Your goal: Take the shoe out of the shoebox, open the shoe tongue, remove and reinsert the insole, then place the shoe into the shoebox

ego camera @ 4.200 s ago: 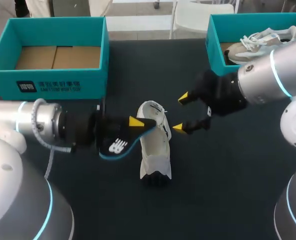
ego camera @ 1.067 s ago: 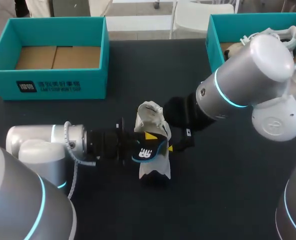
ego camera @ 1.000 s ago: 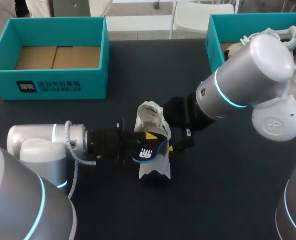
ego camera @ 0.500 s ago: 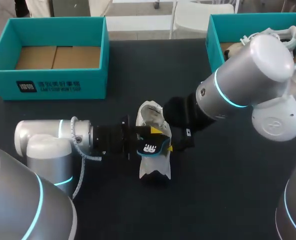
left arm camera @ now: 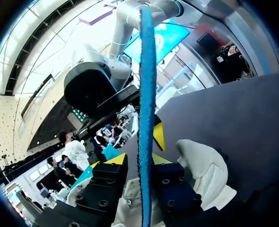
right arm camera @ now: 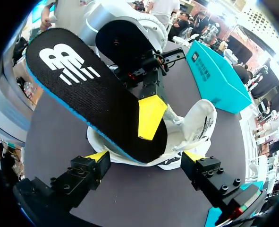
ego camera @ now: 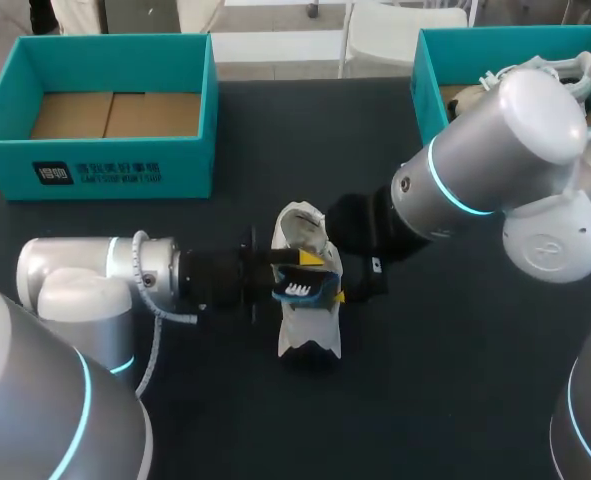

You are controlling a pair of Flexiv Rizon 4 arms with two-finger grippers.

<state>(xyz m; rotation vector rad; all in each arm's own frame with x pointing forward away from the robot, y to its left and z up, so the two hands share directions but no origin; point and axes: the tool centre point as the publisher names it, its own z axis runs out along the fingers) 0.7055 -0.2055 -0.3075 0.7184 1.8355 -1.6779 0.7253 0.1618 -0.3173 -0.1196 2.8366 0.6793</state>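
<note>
A white fabric sneaker [ego camera: 310, 328] is lying near the middle of the dark counter [ego camera: 275, 140]. Its toe is pointing away from the robot and its pale tongue end is standing up at the far end.

The left claw [left arm camera: 135, 161], on the arm entering from the left, is partly open around a black foam insole with a bright blue rim [ego camera: 300, 290] between its two yellow-tipped fingers. In the left wrist view the insole is showing edge-on, as a thin blue strip running straight out from between those fingers. It is sitting tilted over the sneaker's opening, with its printed face turned toward the right wrist camera. Its lower end is meeting the opening; how far inside it is going cannot be told.

The right claw [right arm camera: 146, 157], on the arm entering from the right, is standing wide open at the sneaker's right side. Its two tips are sitting just beside the side wall, spaced along the sneaker's length. Whether they are pressing on it cannot be told.

A teal cardboard shoebox with a brown floor [ego camera: 115, 165] is sitting at the far left of the counter, well apart from the sneaker. A second teal shoebox [ego camera: 427, 95] at the far right is holding a pale beige sneaker with white laces [ego camera: 470, 100], which the right arm is partly hiding.
</note>
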